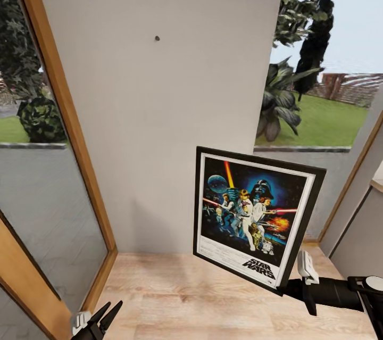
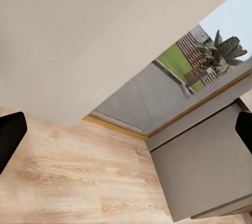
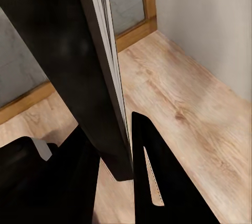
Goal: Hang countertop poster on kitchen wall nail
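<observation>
The black-framed Star Wars poster [image 1: 255, 215] hangs upright in the air in front of a plain grey wall, its art facing me. My right gripper [image 1: 298, 287] is shut on its lower right corner; the right wrist view looks along the frame's edge [image 3: 102, 71] clamped between the two dark fingers [image 3: 157, 176]. A small dark wall nail [image 1: 157, 38] sticks out of the wall well above and to the left of the poster. My left gripper [image 1: 103, 316] sits low at the left, open and empty, its fingertips [image 2: 10, 134] at the sides of the left wrist view.
A wood-framed glass door [image 1: 58, 170] stands at the left of the wall, a window with garden plants [image 1: 298, 90] at the right. Light wooden floor [image 1: 175, 297] lies below. A grey cabinet side [image 2: 210, 171] is at the right.
</observation>
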